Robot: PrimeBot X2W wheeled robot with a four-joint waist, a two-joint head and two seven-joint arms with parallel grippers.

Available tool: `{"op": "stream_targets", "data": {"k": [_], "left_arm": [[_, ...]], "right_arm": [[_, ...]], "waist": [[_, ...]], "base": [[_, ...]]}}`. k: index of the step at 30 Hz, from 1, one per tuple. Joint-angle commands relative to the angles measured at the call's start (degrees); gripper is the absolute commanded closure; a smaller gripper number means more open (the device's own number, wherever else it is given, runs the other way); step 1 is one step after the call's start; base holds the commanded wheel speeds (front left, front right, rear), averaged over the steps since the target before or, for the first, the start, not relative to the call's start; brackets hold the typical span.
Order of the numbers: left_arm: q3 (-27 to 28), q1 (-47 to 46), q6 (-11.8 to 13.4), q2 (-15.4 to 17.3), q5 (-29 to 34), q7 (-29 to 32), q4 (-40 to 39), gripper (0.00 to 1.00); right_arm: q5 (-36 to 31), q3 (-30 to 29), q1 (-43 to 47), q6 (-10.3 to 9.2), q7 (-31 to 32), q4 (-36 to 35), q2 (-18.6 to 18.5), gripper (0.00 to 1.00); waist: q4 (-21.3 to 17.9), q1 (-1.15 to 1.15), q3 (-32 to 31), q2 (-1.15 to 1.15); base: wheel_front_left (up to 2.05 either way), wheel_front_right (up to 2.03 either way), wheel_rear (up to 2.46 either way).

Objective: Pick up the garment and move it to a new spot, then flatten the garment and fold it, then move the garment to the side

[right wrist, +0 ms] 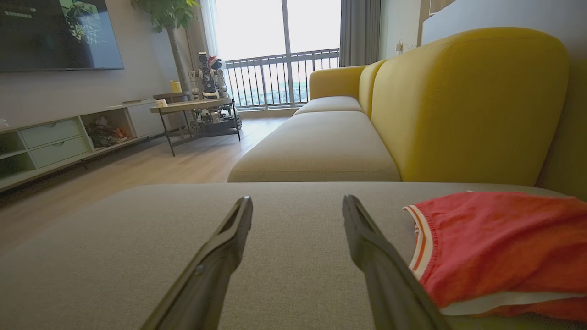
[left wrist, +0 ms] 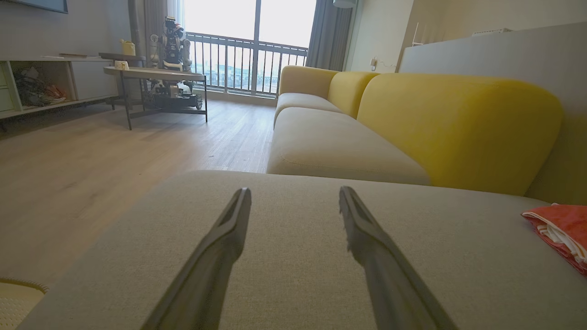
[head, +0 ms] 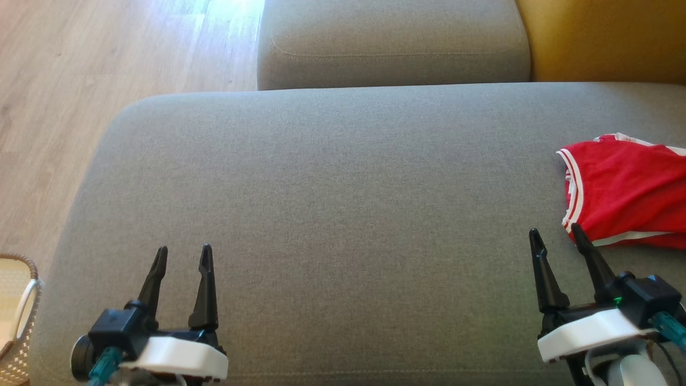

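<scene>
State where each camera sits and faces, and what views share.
Head view: on the head, looking down on the grey cushion; left gripper and right gripper show, open.
Left wrist view: low over the cushion, facing along the sofa toward the window; its own two fingers show.
Right wrist view: same low heading; its own fingers show beside the red garment.
Shared: all three show the garment and cushion.
</scene>
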Motion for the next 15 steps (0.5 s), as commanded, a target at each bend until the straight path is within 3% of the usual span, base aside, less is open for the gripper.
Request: {"op": "stream_targets", "data": {"k": [1,6,9,15], "left_arm": [[1.8,-3.3,0.3,-0.1,0.4,-0.7,-1.7,0.00],[1.6,-3.5,1.0,-0.1,0.8,-0.7,-1.6,0.00],[1.1,-3.4,-0.5,-0.1,2.1,-0.7,-2.2,0.00],[2.1,-3.0,-0.3,-0.1,2.3,-0.7,-3.0,0.00]], "right_arm": [[0.1,1.3,-2.1,-0.02,-0.5,-2.1,-0.2,0.00],[0.3,1.3,-2.3,-0.02,-0.5,-2.1,-0.2,0.00],[0.4,1.3,-2.4,-0.02,-0.5,-2.2,-0.2,0.00],[0.4,1.5,-2.4,-0.02,-0.5,-2.8,-0.2,0.00]], "waist": [[-0.1,0.01,0.1,0.00],[-0.3,0.01,0.1,0.00],[-0.4,0.01,0.2,0.00],[-0.6,0.01,0.2,0.00]], "base": [[0.00,0.00,0.00],[0.00,0.00,0.00],[0.00,0.00,0.00],[0.00,0.00,0.00]]}}
